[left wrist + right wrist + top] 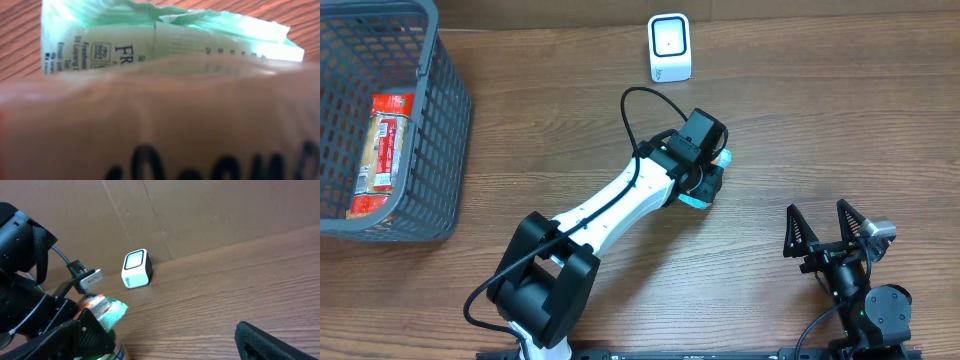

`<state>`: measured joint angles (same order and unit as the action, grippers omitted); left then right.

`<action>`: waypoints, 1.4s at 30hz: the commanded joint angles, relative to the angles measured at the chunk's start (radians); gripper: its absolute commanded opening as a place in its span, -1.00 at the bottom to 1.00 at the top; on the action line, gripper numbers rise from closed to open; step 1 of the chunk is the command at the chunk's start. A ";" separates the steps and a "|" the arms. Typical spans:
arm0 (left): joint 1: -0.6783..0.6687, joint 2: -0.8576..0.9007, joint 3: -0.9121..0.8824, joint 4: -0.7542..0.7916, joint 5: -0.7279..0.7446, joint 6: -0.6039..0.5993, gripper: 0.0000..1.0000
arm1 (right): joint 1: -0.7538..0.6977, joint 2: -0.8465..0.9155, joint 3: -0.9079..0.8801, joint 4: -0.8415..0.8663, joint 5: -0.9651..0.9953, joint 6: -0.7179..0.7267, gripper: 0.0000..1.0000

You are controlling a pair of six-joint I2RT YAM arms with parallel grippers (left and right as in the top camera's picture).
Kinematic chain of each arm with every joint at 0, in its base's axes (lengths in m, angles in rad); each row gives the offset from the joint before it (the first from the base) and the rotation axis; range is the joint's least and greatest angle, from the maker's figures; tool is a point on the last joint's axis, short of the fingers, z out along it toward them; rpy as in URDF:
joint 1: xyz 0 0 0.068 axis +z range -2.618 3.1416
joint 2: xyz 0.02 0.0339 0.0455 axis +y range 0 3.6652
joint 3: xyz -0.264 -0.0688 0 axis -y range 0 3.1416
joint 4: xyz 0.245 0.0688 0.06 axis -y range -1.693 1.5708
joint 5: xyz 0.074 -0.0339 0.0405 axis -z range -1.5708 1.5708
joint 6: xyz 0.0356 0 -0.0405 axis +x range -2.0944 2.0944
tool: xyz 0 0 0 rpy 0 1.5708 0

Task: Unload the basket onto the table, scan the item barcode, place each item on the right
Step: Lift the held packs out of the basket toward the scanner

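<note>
Packets numbered two, scanners one, baskets one, grippers two. The green packet point(698, 200) was a crinkled pale green wrapper with a torn, bright upper edge. The left wrist view showed dark letters "FR" and lines of print too small to read. In front of it a blurred orange surface bore large black letters I could not make out. It sat in the middle of the tabletop point(820, 100), clamped in the partly closed left gripper point(705, 180). The white scanner point(669, 47) stood well apart, near the far edge. The right gripper point(818, 210) stood spread wide and held nothing, near the front right. At the far left, the grey mesh basket point(448, 110) held the red packet point(382, 150), its label unreadable.
</note>
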<state>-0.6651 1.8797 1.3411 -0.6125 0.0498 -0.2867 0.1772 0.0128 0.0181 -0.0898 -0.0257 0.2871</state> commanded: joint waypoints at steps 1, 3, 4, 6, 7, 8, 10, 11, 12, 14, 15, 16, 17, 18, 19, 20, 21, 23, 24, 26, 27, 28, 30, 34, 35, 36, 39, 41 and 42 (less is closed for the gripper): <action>-0.027 -0.003 0.011 0.016 0.026 -0.013 -0.04 | -0.003 -0.005 -0.010 0.006 0.002 -0.006 1.00; -0.034 -0.002 0.010 0.016 0.023 -0.013 -0.04 | -0.003 -0.005 -0.010 0.006 0.001 -0.006 1.00; -0.038 -0.002 0.010 0.016 0.021 -0.013 -0.04 | -0.003 -0.005 -0.010 0.006 0.001 -0.006 1.00; -0.043 -0.002 0.009 0.016 0.020 -0.013 -0.04 | -0.003 -0.005 -0.010 0.006 0.002 -0.006 1.00; -0.044 -0.002 0.009 0.016 0.020 -0.013 -0.03 | -0.003 -0.005 -0.010 0.006 0.002 -0.006 1.00; -0.044 -0.002 0.009 0.016 0.020 -0.014 -0.04 | -0.003 -0.005 -0.010 0.006 0.002 -0.006 1.00; -0.044 -0.002 0.009 0.019 0.020 -0.023 -0.03 | -0.003 -0.005 -0.010 0.006 0.002 -0.006 1.00; -0.044 -0.002 0.009 0.022 0.020 -0.031 -0.03 | -0.003 -0.005 -0.010 0.006 0.001 -0.006 1.00; -0.044 -0.002 0.009 0.026 0.021 -0.032 -0.03 | -0.003 -0.005 -0.010 0.006 0.002 -0.006 1.00; -0.044 -0.002 0.009 0.034 0.021 -0.032 -0.03 | -0.003 -0.005 -0.010 0.006 0.002 -0.006 1.00; -0.045 -0.002 0.009 0.035 0.021 -0.032 -0.01 | -0.003 -0.005 -0.010 0.006 0.002 -0.006 1.00; -0.045 -0.002 0.009 0.036 0.021 -0.032 0.00 | -0.003 -0.005 -0.010 0.006 0.002 -0.006 1.00; -0.046 -0.002 0.009 0.036 0.021 -0.032 0.03 | -0.003 -0.005 -0.010 0.006 0.002 -0.006 1.00; -0.047 -0.002 0.009 0.035 0.021 -0.032 0.08 | -0.003 -0.005 -0.010 0.006 0.002 -0.006 1.00; -0.048 -0.002 0.009 0.034 0.021 -0.032 0.15 | -0.003 -0.005 -0.010 0.006 0.001 -0.006 1.00; -0.049 -0.002 0.008 0.033 0.021 -0.032 0.20 | -0.003 -0.005 -0.010 0.006 0.001 -0.006 1.00; -0.051 -0.002 0.008 0.033 0.021 -0.032 0.22 | -0.003 -0.005 -0.010 0.006 0.001 -0.006 1.00; -0.055 -0.002 0.004 0.034 0.021 -0.032 0.25 | -0.003 -0.005 -0.010 0.006 0.002 -0.006 1.00; -0.056 -0.002 0.003 0.034 0.021 -0.032 0.26 | -0.003 -0.005 -0.010 0.006 0.001 -0.006 1.00; -0.056 -0.002 0.003 0.034 0.021 -0.032 0.29 | -0.003 -0.005 -0.010 0.006 0.002 -0.006 1.00; -0.056 -0.002 0.003 0.034 0.021 -0.032 0.33 | -0.003 -0.005 -0.010 0.006 0.002 -0.006 1.00; -0.056 -0.002 0.003 0.035 0.021 -0.032 0.40 | -0.003 -0.005 -0.010 0.006 0.002 -0.006 1.00; -0.056 -0.002 0.003 0.035 0.021 -0.032 0.52 | -0.003 -0.005 -0.010 0.006 0.002 -0.006 1.00; -0.056 -0.002 0.003 0.034 0.021 -0.032 0.92 | -0.003 -0.005 -0.010 0.006 0.002 -0.006 1.00; -0.056 -0.002 0.003 0.035 0.021 -0.032 1.00 | -0.003 -0.005 -0.010 0.006 0.002 -0.006 1.00; -0.056 -0.002 0.003 0.035 0.023 -0.032 1.00 | -0.003 -0.005 -0.010 0.006 0.002 -0.006 1.00; -0.056 -0.002 0.004 0.039 0.029 -0.032 1.00 | -0.003 -0.005 -0.010 0.006 0.002 -0.006 1.00; -0.055 -0.004 0.014 0.038 0.029 -0.031 1.00 | -0.003 -0.005 -0.010 0.006 0.002 -0.006 1.00; -0.052 -0.006 0.023 0.037 0.029 -0.031 0.99 | -0.003 -0.005 -0.010 0.006 0.002 -0.006 1.00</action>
<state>-0.7139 1.8805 1.3411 -0.5781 0.0677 -0.3161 0.1772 0.0132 0.0181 -0.0895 -0.0257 0.2874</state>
